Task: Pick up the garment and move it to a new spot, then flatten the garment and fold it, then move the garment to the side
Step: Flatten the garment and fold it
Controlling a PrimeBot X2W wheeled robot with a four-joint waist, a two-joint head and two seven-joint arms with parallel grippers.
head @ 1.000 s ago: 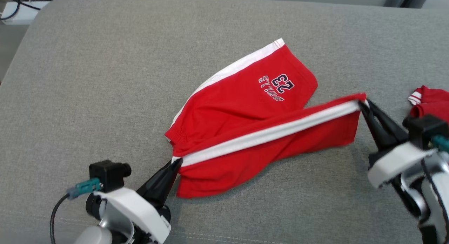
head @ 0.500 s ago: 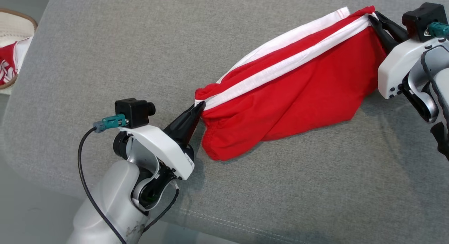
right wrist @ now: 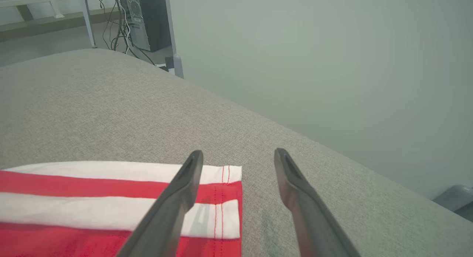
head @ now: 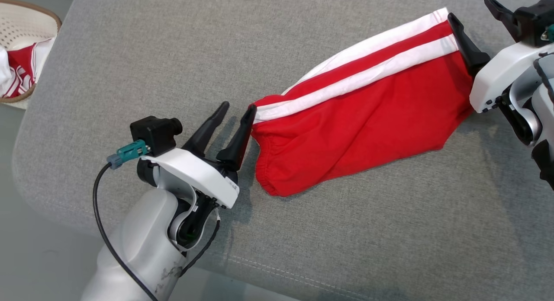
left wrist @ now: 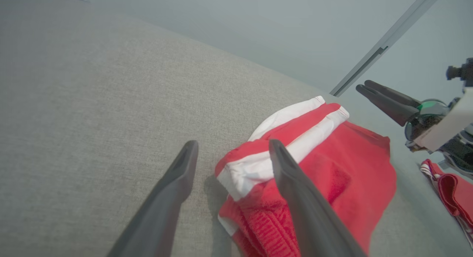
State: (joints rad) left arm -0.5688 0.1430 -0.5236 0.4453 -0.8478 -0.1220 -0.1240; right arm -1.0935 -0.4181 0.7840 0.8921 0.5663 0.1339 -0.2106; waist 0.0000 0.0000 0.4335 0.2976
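Red white-striped fabric shorts (head: 359, 119) are laid folded on the grey woven cushion (head: 173, 54), with left gripper (head: 238, 106) at the waistband end and right gripper (head: 471, 9) at the hem both spread wide and empty, presumably so the fold is left undisturbed.

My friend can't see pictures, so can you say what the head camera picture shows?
Folded red shorts with white stripes lie on a grey cushion. The left pincer and the right pincer sit open at opposite ends, gripping nothing. A basket of clothes is at the upper left.
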